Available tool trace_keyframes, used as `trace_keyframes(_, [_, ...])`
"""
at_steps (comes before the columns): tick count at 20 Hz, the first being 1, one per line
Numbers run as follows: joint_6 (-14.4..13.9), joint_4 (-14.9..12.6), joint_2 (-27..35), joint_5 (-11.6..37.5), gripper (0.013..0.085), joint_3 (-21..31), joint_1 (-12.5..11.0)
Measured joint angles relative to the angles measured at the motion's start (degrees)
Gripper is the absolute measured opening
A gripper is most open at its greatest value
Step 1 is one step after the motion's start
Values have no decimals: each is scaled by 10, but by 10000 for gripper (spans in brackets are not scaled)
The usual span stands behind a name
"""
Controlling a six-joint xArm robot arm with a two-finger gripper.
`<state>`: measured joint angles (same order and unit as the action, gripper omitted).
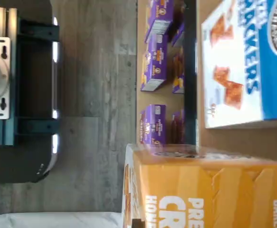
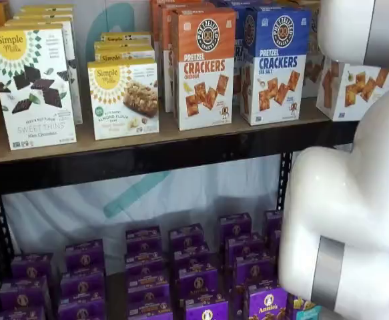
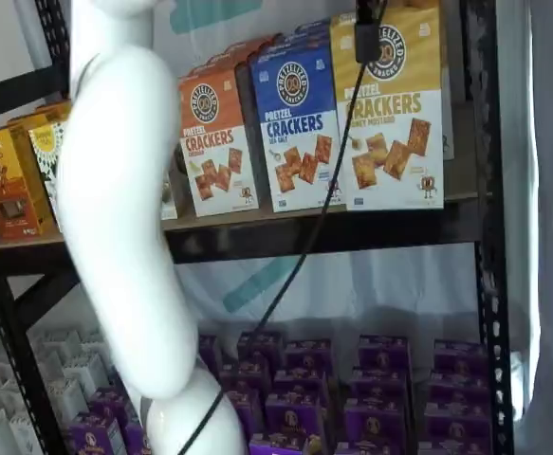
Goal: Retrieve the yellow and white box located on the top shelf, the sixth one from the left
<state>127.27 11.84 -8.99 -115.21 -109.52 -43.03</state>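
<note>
Yellow box [image 3: 387, 109] standing upright on top shelf [image 3: 333, 232], beside blue box [image 3: 298, 128]: mustard top, round dark logo, white lower half showing square crackers. Claw [image 3: 366, 33] hanging before it; state unclear.

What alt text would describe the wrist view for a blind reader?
A yellow and white box fills the near corner, lying sideways in the turned picture. A blue cracker box sits beside it on the top shelf, with purple boxes lower down.
</note>
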Motion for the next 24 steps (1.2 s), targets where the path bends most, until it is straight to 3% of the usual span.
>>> trace_keyframes(5, [13,-22,-88,20,570,107,1])
trace_keyframes(9, [-1,-29,-154,35,570,189,20])
trace_keyframes(15, [-58,-49,-234,31,570,277,87])
trace_keyframes(24, [-128,-55,-287,32,570,333,159])
